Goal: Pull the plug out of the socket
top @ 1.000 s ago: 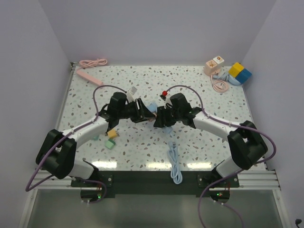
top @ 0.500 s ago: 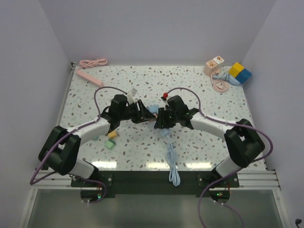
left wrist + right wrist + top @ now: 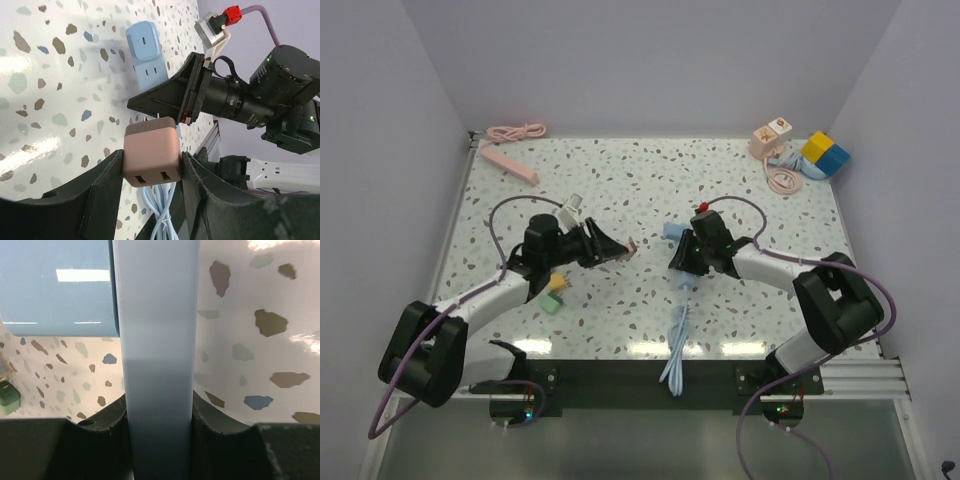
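The plug (image 3: 151,152), a pink-brown cube with two ports on its near face, sits at lower centre of the left wrist view, clear of the socket (image 3: 147,55) and raised off the table (image 3: 740,190). The left tool (image 3: 150,162) holds the plug, one finger against each side face. The socket, pale blue, lies at upper centre of that view with its slots exposed.

In the top view the plug (image 3: 628,248) is left of centre and the socket (image 3: 675,232) right of centre, a gap of bare table between them. The right tool (image 3: 682,258) is closed narrow on the socket; in the right wrist view its fingers (image 3: 112,415) press both sides of the blue body (image 3: 157,365). A blue cable (image 3: 677,340) runs from the socket to the bottom edge.
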